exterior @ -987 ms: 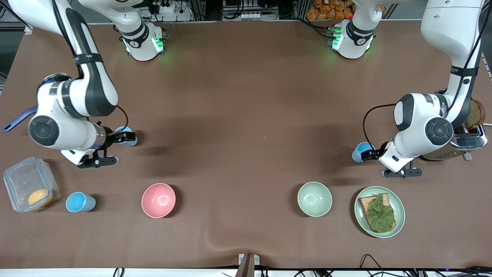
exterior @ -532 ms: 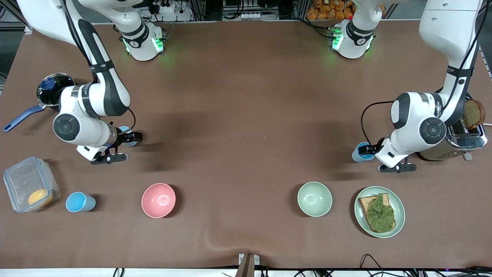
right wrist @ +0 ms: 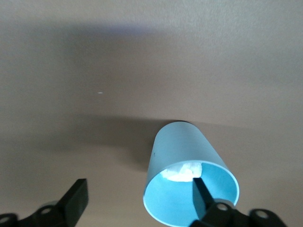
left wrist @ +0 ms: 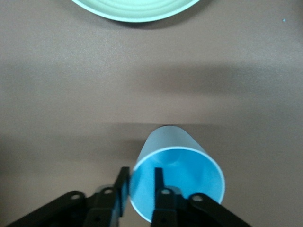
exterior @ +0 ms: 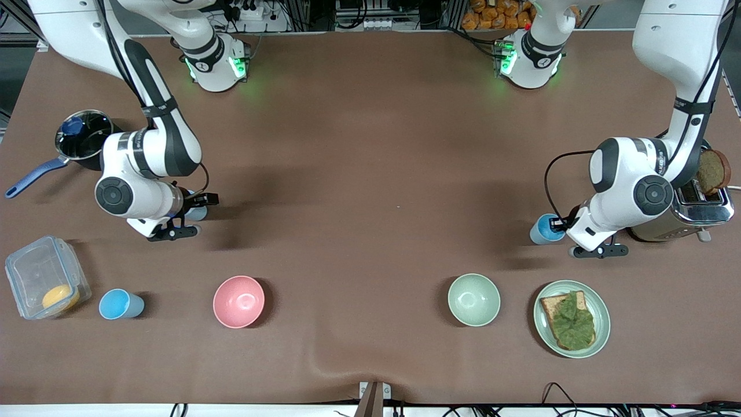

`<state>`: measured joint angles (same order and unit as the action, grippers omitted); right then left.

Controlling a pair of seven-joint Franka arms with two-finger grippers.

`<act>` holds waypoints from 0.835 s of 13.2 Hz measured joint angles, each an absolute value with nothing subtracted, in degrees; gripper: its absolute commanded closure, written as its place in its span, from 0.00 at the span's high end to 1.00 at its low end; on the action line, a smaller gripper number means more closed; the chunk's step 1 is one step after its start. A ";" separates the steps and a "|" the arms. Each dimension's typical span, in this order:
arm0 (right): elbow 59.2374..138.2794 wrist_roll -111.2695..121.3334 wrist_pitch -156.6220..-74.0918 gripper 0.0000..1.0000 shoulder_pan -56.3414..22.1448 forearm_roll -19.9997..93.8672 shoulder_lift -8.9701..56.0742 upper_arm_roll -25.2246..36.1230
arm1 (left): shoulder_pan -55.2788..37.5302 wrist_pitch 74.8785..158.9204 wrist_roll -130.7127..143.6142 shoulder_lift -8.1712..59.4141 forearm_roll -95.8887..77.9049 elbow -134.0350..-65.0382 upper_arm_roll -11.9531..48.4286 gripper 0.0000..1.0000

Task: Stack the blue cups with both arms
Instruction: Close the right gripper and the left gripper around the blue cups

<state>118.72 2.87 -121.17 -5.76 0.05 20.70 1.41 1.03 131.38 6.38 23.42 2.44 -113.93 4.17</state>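
Three light-blue cups stand upright on the brown table. One cup (exterior: 197, 213) is at the right arm's end; my right gripper (exterior: 204, 201) is at its rim and open, with one finger inside and the other well outside. In the right wrist view this cup (right wrist: 187, 156) has a whitish patch inside. A second cup (exterior: 543, 230) is at the left arm's end; my left gripper (exterior: 557, 223) is closing on its rim wall. In the left wrist view that cup (left wrist: 182, 163) has one finger inside and one outside, close together. A third cup (exterior: 118, 304) stands alone beside the plastic box.
A pink bowl (exterior: 238, 301) and a green bowl (exterior: 473, 299) sit nearer the front camera. A plate (exterior: 602, 324) holds toast with lettuce. A toaster (exterior: 703, 214) stands by the left arm. A pot (exterior: 87, 136) and a plastic box (exterior: 35, 272) are at the right arm's end.
The right arm's wrist has swung toward the table's middle and its gripper has settled at the cup's rim. The left arm has shifted slightly at its cup. No cup has moved.
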 measured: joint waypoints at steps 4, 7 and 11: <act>118.86 2.95 -121.18 0.00 -5.83 0.04 21.91 1.25 | 1.03 131.48 6.38 23.43 2.44 -113.98 4.17 0.00; 118.43 2.97 -121.18 0.00 -6.18 0.04 21.92 1.14 | 1.03 132.04 6.32 23.30 2.44 -113.66 4.28 0.00; 115.31 2.94 -118.20 0.00 -7.51 -0.02 21.89 1.08 | 0.98 131.86 6.27 21.46 2.44 -112.65 6.68 0.00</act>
<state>115.31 2.94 -118.20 -7.51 -0.02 21.89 1.08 0.98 131.86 6.27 21.46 2.44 -112.65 6.68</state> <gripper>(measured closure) 0.974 0.978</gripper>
